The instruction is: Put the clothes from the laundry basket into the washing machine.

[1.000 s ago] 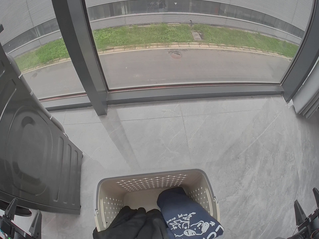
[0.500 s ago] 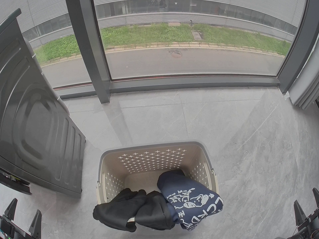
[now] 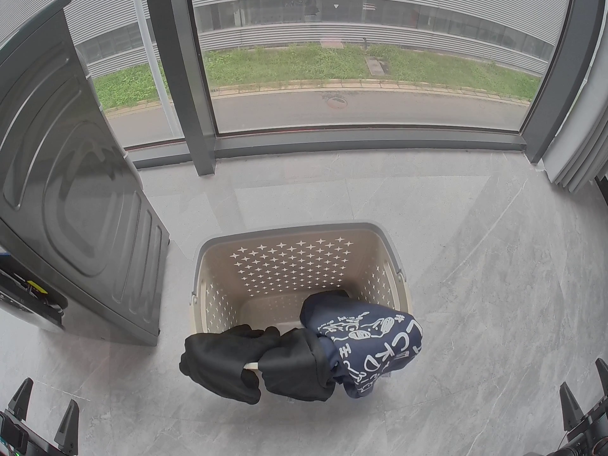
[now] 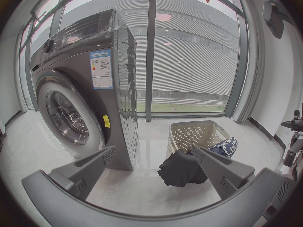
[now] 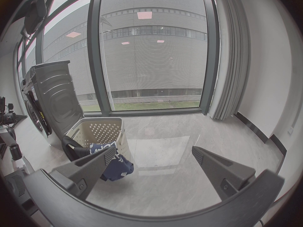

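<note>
A wide window (image 3: 380, 64) with dark frames is seen across the far side, and a grey tiled floor (image 3: 456, 242) is spread below it. A grey curtain (image 3: 579, 140) is hung at the far right.

The washing machine (image 3: 76, 178) is stood on the floor at the left, its side panel turned toward the basket. In the left wrist view the machine (image 4: 94, 95) is shown with its round drum port (image 4: 66, 117) on the front; whether the door is open cannot be told.

The laundry basket (image 3: 291, 230), beige with star-shaped holes, is placed on the floor just right of the machine, near centre. The far half of the basket is seen bare inside.

The clothes are all kept at the basket's near side. A navy printed garment (image 3: 373, 343) is draped over the near right corner and rim. A black garment (image 3: 221, 362) is hung over the near rim at left, spilling outside, and a second black bundle (image 3: 297, 365) is lodged between it and the navy one, touching both. The same pile is seen in the wrist views: black (image 4: 180, 171), navy (image 5: 116, 167).

The left gripper (image 3: 45, 406) is held low at the near left, fingers spread apart, nothing grasped, well apart from the basket. The right gripper (image 3: 582, 387) is held at the near right, fingers likewise spread and empty, well apart from the clothes.
</note>
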